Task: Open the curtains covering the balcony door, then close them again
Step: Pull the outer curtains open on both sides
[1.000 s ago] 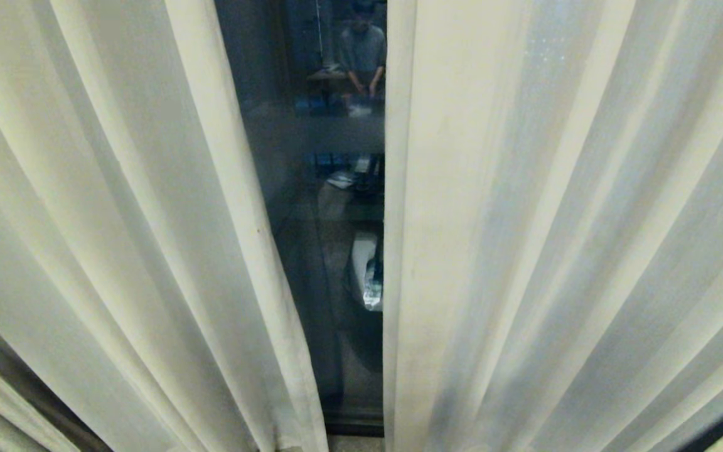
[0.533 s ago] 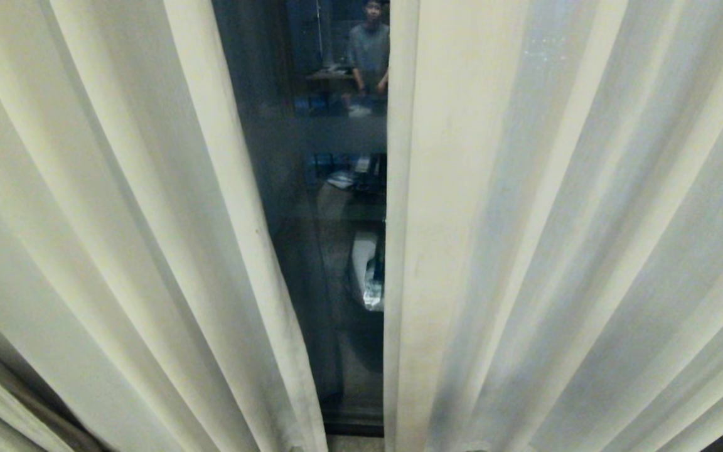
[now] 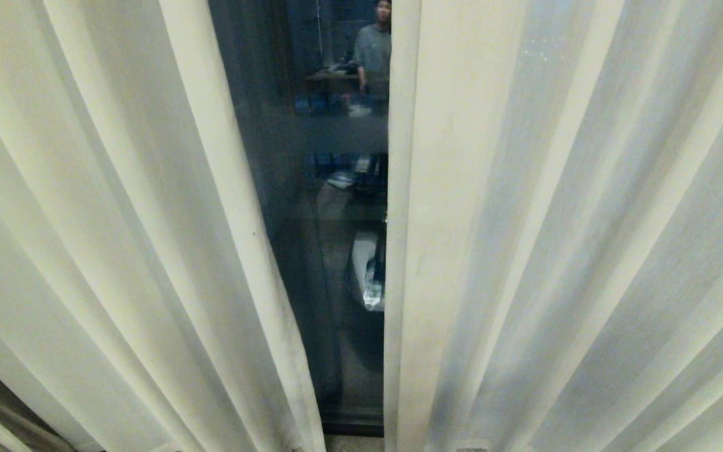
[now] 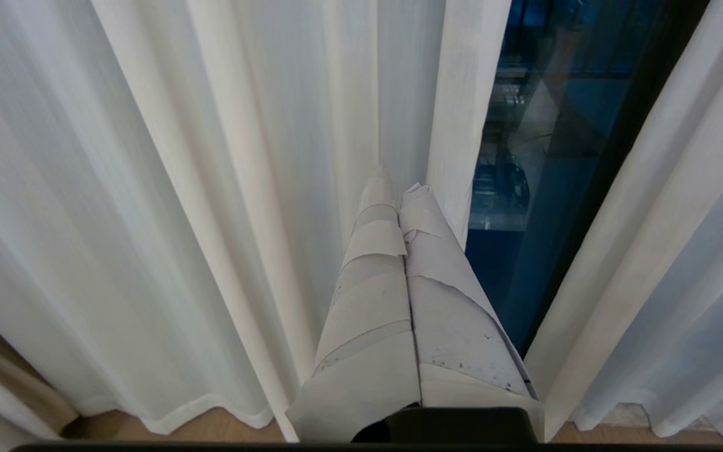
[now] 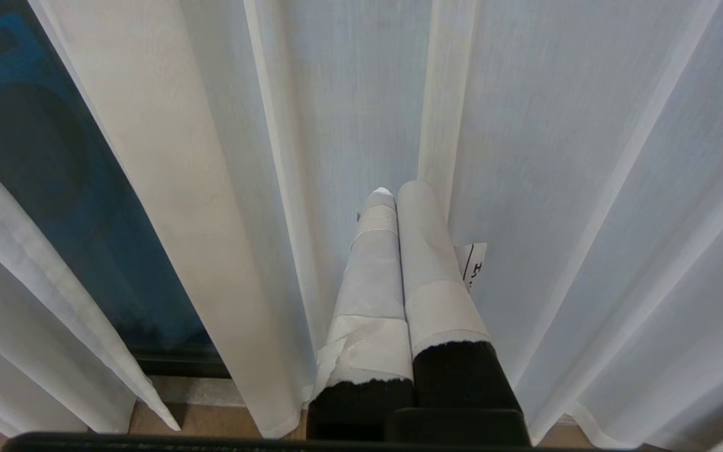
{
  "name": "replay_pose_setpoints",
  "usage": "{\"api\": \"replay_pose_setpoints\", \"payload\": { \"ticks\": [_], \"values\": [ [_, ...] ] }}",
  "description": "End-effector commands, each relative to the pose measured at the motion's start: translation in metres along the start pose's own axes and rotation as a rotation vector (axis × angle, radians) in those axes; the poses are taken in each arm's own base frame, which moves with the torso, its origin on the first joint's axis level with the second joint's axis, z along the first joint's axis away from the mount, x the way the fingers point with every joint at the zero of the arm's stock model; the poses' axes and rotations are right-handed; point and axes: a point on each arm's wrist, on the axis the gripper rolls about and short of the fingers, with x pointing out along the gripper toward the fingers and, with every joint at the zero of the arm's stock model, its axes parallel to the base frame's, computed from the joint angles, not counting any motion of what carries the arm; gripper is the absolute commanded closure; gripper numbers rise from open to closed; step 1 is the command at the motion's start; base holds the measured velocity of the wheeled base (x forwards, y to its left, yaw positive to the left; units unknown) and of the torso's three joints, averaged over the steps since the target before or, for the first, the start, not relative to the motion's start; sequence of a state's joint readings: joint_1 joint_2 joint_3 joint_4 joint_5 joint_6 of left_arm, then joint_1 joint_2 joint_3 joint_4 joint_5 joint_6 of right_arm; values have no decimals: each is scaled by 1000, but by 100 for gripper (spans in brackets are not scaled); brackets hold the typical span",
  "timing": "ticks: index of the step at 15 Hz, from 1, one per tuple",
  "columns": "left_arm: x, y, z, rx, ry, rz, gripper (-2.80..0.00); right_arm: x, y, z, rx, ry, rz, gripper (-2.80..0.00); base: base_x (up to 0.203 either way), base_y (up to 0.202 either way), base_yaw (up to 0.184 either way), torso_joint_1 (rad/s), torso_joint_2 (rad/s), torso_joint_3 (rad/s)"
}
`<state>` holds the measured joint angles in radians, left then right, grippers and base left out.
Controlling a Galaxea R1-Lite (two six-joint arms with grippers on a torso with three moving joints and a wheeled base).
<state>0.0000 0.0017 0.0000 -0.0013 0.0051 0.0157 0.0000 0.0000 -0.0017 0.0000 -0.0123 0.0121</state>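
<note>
Two cream pleated curtains hang before me, the left panel (image 3: 117,220) and the right panel (image 3: 556,220), with a narrow gap between their hemmed edges. The dark glass of the balcony door (image 3: 324,251) shows through that gap. Neither gripper appears in the head view. My left gripper (image 4: 398,182), its fingers wrapped in pale tape, is shut and empty, pointing at the inner edge of the left panel (image 4: 455,125) beside the glass (image 4: 543,188). My right gripper (image 5: 397,188), also taped, is shut and empty, close in front of the right panel (image 5: 556,157).
A person is reflected in the glass (image 3: 374,56) near the top of the gap. The door's dark bottom frame (image 3: 352,427) meets a grey stone strip, then a wooden floor (image 4: 211,430) under the curtain hems. A small white printed tag (image 5: 474,263) hangs beside my right fingers.
The curtains sit a little differently in frame. The reflected person has straightened and moved right. No visible grip or release.
</note>
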Motion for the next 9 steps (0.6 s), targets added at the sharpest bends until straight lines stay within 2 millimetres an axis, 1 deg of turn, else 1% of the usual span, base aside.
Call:
{"api": "replay_pose_setpoints", "payload": {
  "ticks": [1, 9],
  "values": [
    [0, 0, 0, 1, -2, 1, 0, 0, 0, 0, 0, 0, 0, 0, 0, 0, 0, 0, 0, 0],
    [0, 0, 0, 0, -4, 0, 0, 0, 0, 0, 0, 0, 0, 0, 0, 0, 0, 0, 0, 0]
  ]
}}
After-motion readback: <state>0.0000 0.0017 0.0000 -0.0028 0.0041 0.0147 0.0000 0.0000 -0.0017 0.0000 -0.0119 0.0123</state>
